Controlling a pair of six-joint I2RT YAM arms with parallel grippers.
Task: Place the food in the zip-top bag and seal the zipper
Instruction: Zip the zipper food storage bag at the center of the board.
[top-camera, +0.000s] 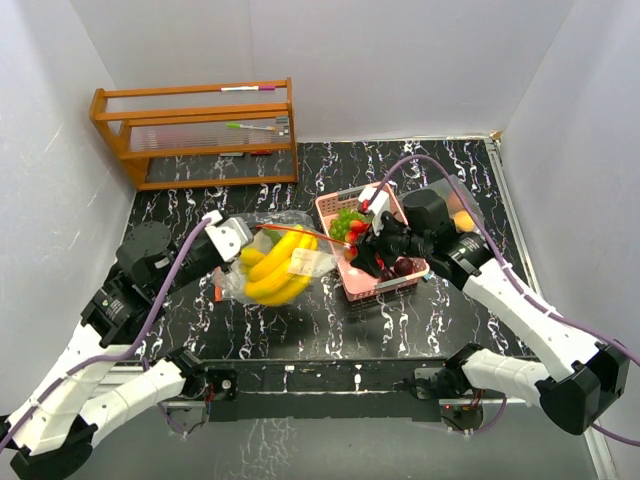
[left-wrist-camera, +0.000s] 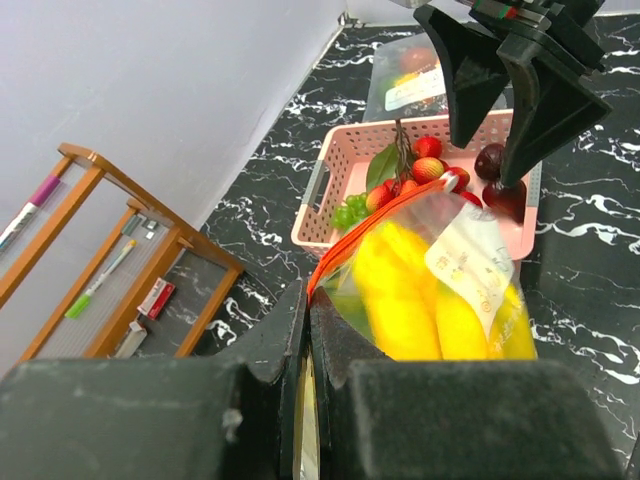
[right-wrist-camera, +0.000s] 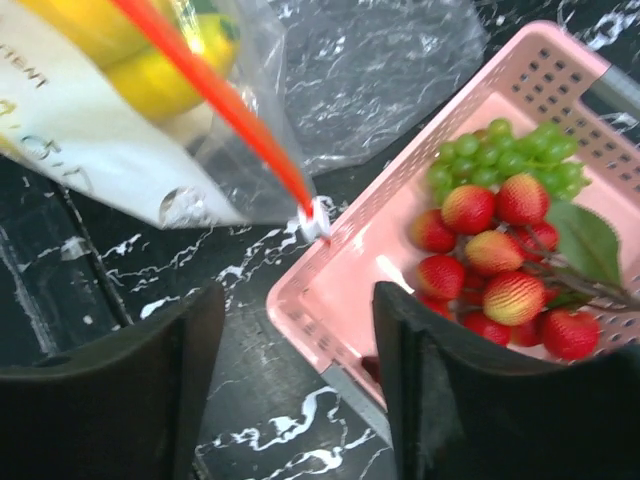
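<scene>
**A:** Where is the zip-top bag (top-camera: 295, 222)?

**B:** Near the middle of the counter (top-camera: 330, 330), a little toward the left edge and just left of the pink tray (left-wrist-camera: 345, 160). The banana bunch (top-camera: 275, 270) is inside it, behind a white label (left-wrist-camera: 470, 265).

**A:** Is anything holding it?

**B:** The left gripper (left-wrist-camera: 308, 300) is clamped on the bag's far-left corner, its fingers pressed together with the plastic between them. The orange zipper strip (right-wrist-camera: 230, 115) runs from there to the slider (right-wrist-camera: 315, 220), which sits at the tray's rim. I cannot tell whether the slider touches the rim.

**A:** And the right gripper (right-wrist-camera: 298, 310)?

**B:** Its fingers are spread wide and grip nothing. It hangs over the tray's left corner, just beside the slider.

**A:** Where is the rest of the food?

**B:** In the tray. The red berries (right-wrist-camera: 490, 255) are clustered with a leaf, the green grapes (right-wrist-camera: 500, 155) lie at the far end, and the dark plums (left-wrist-camera: 492, 162) are on the side toward the right edge.

**A:** Anything else on the counter?

**B:** A second clear bag (top-camera: 462, 215) lies toward the right edge beyond the right arm, with something orange inside. A wooden rack (top-camera: 195, 130) stands in the far left corner with markers on its shelves.
</scene>
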